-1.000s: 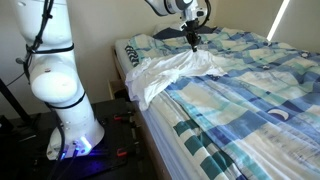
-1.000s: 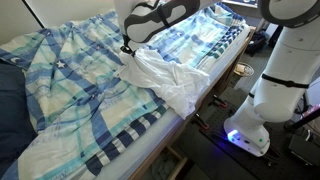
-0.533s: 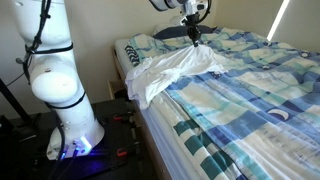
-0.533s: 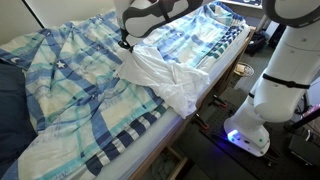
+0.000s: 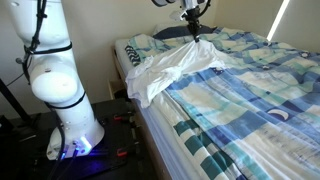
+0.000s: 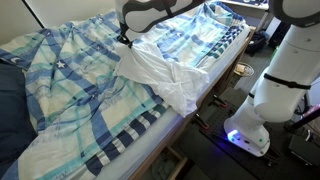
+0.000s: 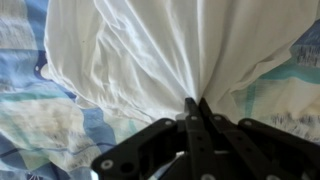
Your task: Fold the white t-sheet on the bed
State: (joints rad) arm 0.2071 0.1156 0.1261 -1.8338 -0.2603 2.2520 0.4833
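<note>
The white t-shirt (image 5: 165,70) lies crumpled near the bed's edge and hangs partly over the side; it also shows in an exterior view (image 6: 165,78) and fills the top of the wrist view (image 7: 150,50). My gripper (image 5: 193,36) is shut on a pinched fold of the shirt and holds that part lifted above the bed, so the cloth stretches up to it. It shows in an exterior view (image 6: 125,42) too. In the wrist view the black fingers (image 7: 197,104) are pressed together with the white cloth gathered into them.
The bed has a blue, white and teal checked cover (image 5: 250,90), which also shows in an exterior view (image 6: 70,80). A pillow (image 5: 135,45) lies at the head. The robot's white base (image 5: 66,142) stands on a black platform beside the bed.
My gripper has risen with the pinched fold, pulling the white shirt higher and stretching it up from the bed.
</note>
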